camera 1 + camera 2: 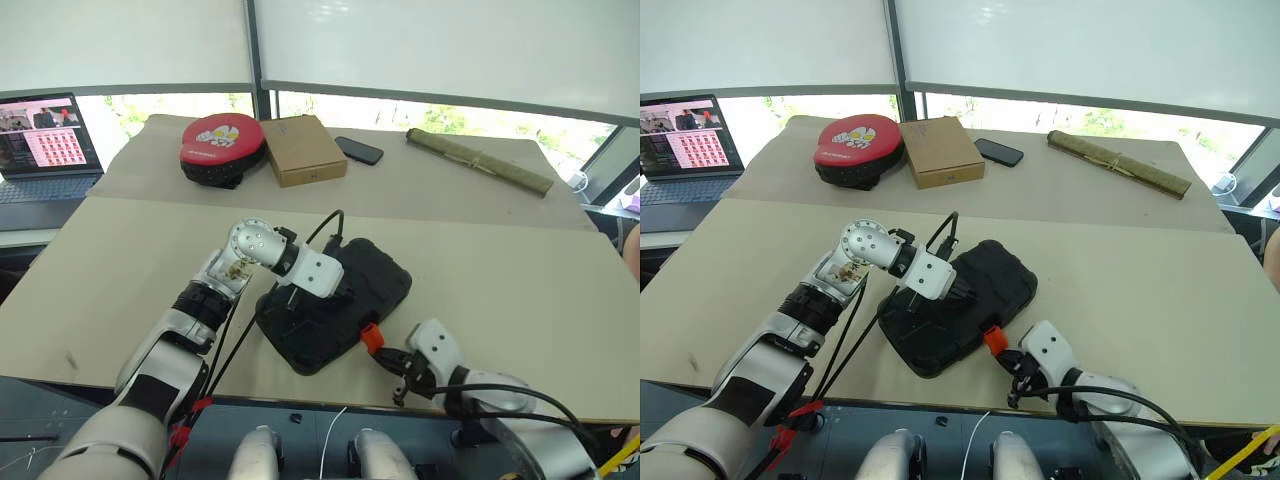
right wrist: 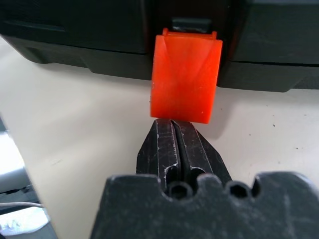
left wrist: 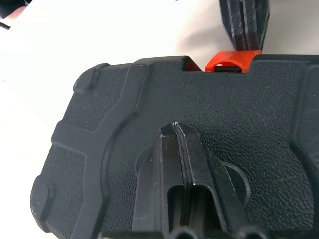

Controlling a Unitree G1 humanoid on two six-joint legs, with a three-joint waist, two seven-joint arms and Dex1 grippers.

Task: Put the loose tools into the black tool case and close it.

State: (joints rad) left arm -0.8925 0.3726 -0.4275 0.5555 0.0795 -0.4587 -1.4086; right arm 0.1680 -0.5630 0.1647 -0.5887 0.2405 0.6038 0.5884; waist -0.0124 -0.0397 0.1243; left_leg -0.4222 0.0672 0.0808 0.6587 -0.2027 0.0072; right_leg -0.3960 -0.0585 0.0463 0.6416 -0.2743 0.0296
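Case: black tool case (image 1: 335,303), lid down, flat on the tan table (image 1: 520,270) near its front edge.
Long axis: runs from about 7 o'clock to 1 o'clock in the head views.
Latch: orange latch (image 1: 371,338) on the long edge facing 5 o'clock, sticking out from the case.
Left gripper (image 3: 174,130): fingers pressed together, empty, tips resting on the textured lid, at about the case's middle.
Right gripper (image 2: 172,124): fingers pressed together, empty, tips right at the latch's outer edge, at 5 o'clock of the case.
Behind: red-and-black pad (image 1: 221,146), cardboard box (image 1: 303,149), phone (image 1: 358,150), olive bundle (image 1: 478,160) at 12 o'clock, well apart from the case.
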